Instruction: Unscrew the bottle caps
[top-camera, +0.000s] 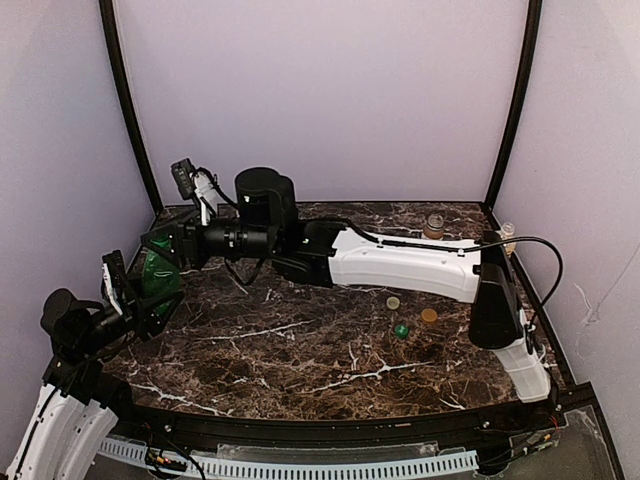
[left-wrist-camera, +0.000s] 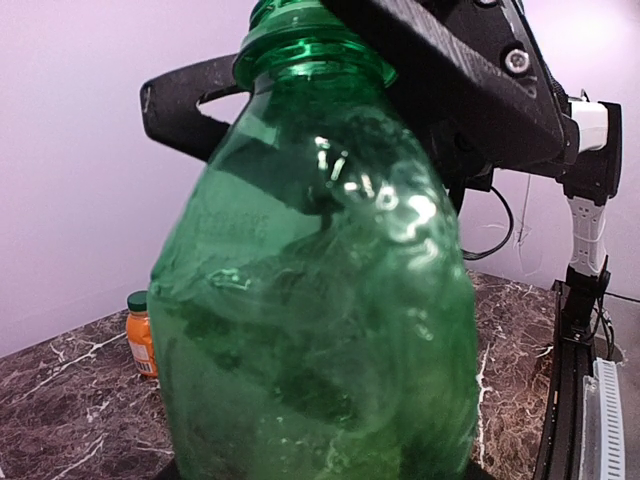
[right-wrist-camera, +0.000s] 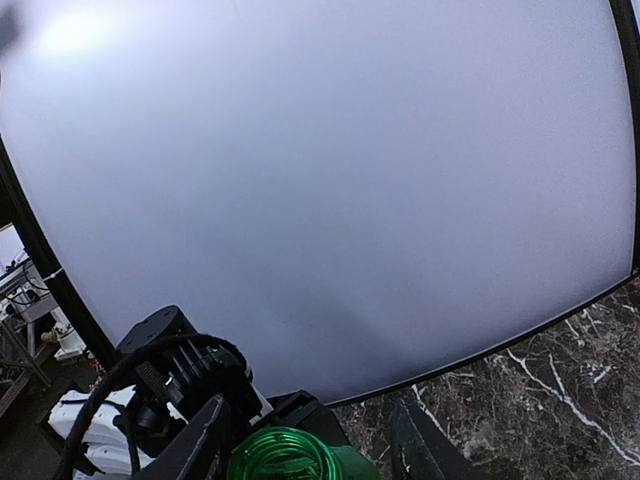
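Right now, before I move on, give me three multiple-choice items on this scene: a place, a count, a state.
1. Where do the loose caps lie?
A) on the table's right half
B) beside the left arm's base
C) inside a gripper

2. How many caps lie loose?
A) one
B) three
C) five

3. The green bottle's mouth is:
A) capped
B) open
C) taped over

Answers: 1 A, all sit right of the table's middle. 2 B, pale yellow cap, green cap, orange cap. 3 B, the right wrist view looks into its bare rim.
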